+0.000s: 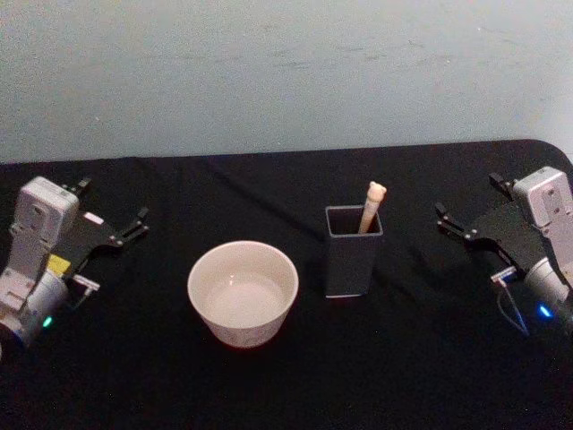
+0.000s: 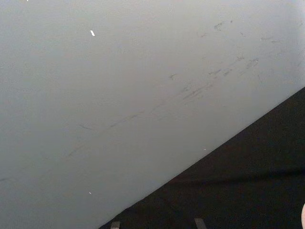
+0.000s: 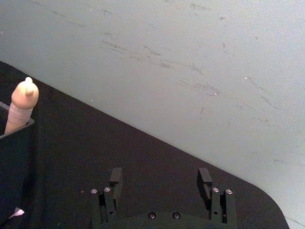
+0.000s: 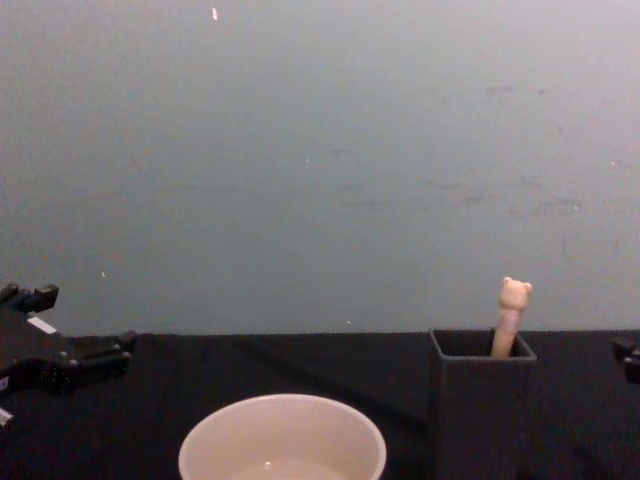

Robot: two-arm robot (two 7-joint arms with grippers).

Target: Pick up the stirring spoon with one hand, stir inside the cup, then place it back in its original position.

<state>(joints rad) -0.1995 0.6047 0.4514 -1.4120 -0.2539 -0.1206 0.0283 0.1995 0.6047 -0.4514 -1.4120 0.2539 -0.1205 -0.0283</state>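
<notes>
The thing nearest to me is the cup [image 1: 243,333]. It is round, wide and cream white. It sits on the black table [image 1: 412,358], in the middle and a bit to the left. From my chest I see its thick rim [image 4: 283,408] low down in front.

My left hand [image 1: 109,202] is out at the left side of the table, well apart from the cup. Its two fingers are spread wide and there is nothing between them. From the chest my left hand [image 4: 72,325] comes in from the left edge.

My right hand [image 1: 470,197] is out at the right side of the table. The camera on that wrist shows my right hand [image 3: 160,179] with its two black fingers [image 3: 116,177] far apart, and it holds nothing.

Just right of the cup, and a little farther back, stands the box [image 1: 351,264]. It is tall, dark grey and square. It does not touch the cup. My right hand is well apart from the box.

The spoon [image 1: 372,204] stands inside the box. It leans toward the far right corner. Only the top of its peach handle sticks out, with a little bear head on it. The rest is hidden down in the box.

Behind the far edge of the table is a pale grey wall [image 1: 286,72] with some faint scratches on it.
</notes>
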